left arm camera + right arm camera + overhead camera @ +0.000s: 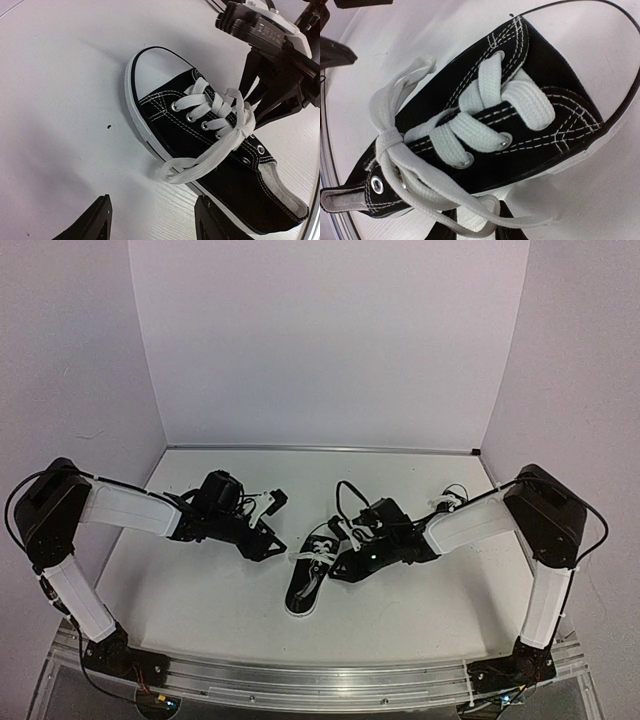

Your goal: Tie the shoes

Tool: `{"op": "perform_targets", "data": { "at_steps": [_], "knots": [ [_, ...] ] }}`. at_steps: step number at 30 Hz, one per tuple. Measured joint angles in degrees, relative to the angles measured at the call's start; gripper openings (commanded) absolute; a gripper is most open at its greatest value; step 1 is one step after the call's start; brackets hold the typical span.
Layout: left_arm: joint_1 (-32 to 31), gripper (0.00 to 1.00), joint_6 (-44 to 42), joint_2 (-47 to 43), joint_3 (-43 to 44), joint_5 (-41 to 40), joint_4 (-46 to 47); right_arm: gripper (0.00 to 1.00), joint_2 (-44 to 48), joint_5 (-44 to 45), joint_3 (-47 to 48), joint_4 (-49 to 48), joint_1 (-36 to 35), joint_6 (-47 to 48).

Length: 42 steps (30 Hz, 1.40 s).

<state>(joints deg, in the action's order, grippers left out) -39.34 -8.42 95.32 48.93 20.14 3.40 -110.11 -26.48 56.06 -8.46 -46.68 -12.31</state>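
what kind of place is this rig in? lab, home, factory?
Probably a lab test cell: plain white panels box in a white table, the left arm and right arm mount on an aluminium rail at its near edge, and a sneaker lies between them.

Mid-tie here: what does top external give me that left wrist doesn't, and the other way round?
Only top external: both arms whole, the left arm and the right arm reaching in from either side, plus the white back wall.
Only left wrist: the lace drawn into a knot over the tongue, one loop drooping onto the table, and the left fingers apart with nothing between them.
Both: one black sneaker with the right arm's end close beside it.
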Motion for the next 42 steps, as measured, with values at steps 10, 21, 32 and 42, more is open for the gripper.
{"op": "perform_targets", "data": {
  "at_steps": [10, 21, 32, 42],
  "knots": [
    [1.3, 0.55, 0.83, 0.86, 0.0, 1.8, 0.67, 0.0, 1.34, 0.13, 1.69, 3.75, -0.3, 3.36],
    [1.3, 0.53, -11.41, 2.62, -1.4, 3.9, 0.34, 0.0, 1.93, 1.14, 3.19, 8.9, -0.3, 2.75],
    [0.51, 0.56, -18.79, 4.82, -3.32, 3.52, 6.53, 0.0, 1.93, 2.77, 5.06, 14.2, -0.3, 1.74],
    [-2.13, 0.56, -24.03, 6.39, -3.11, -0.32, 9.09, 0.0, 1.93, 3.26, 6.37, 17.47, -0.35, 1.74]
  ]
}}
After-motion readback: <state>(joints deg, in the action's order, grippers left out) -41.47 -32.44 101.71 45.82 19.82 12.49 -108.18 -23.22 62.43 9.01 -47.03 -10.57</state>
